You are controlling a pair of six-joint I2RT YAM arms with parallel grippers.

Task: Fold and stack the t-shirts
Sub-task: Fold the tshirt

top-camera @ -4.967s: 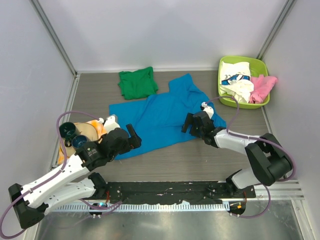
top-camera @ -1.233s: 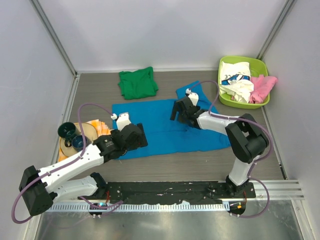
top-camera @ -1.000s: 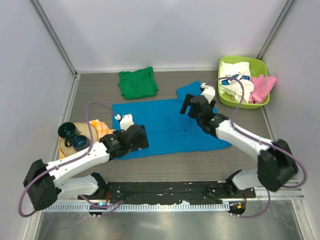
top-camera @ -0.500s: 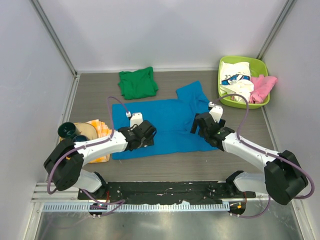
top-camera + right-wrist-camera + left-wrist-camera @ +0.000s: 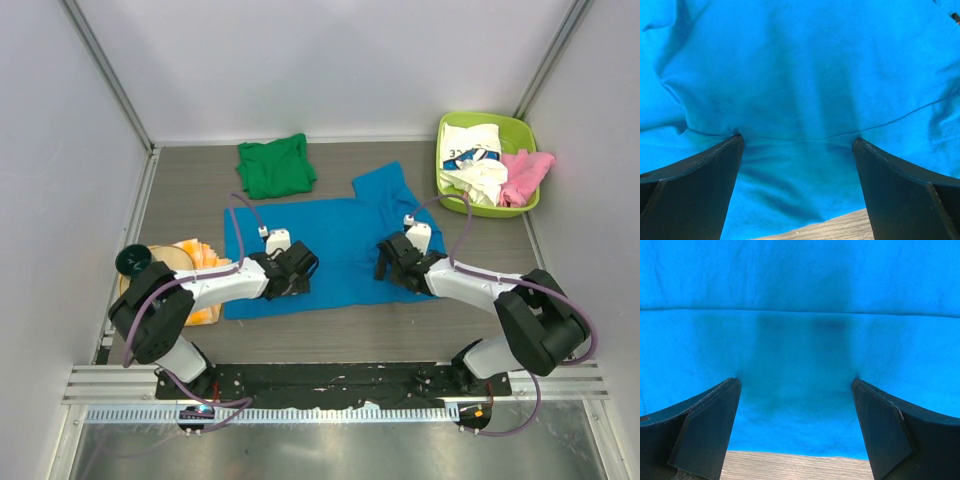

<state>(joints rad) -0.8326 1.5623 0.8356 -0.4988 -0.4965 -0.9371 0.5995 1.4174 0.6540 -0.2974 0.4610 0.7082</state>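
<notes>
Blue t-shirt [image 5: 340, 250] lies spread on the bench [image 5: 400, 320], centre, near hem toward the arm bases, one sleeve sticking out at the far right corner. Green t-shirt [image 5: 276, 166] sits folded at the far side, apart from the blue one. White printed shirt [image 5: 472, 150] and pink shirt [image 5: 525, 172] are heaped in the lime basket [image 5: 518, 124], far right.

Left fingers [image 5: 705, 435]: spread wide, nothing between them, straddling blue cloth just inside the near hem on the shirt's left part. A straight seam or fold line crosses the cloth ahead of them.

Right fingers [image 5: 695, 190]: likewise released and wide, over the near hem on the right part. Cloth here is creased, with a curved seam line running between the tips. Whether either pair of tips is pressing the fabric cannot be told.

Judged step: both arms set to pinch the near edge for a fold away from the bases.

Risks:
- A shallow pinch takes only a sliver of hem, so the cloth slips out mid-lift.
- The right side is wrinkled, so the grip may gather extra cloth and skew the fold.
- Unequal lift between the arms would drag the shirt sideways, toward the orange checked cloth [image 5: 205, 265] at left.
- The loose sleeve may end up outside the fold.
</notes>
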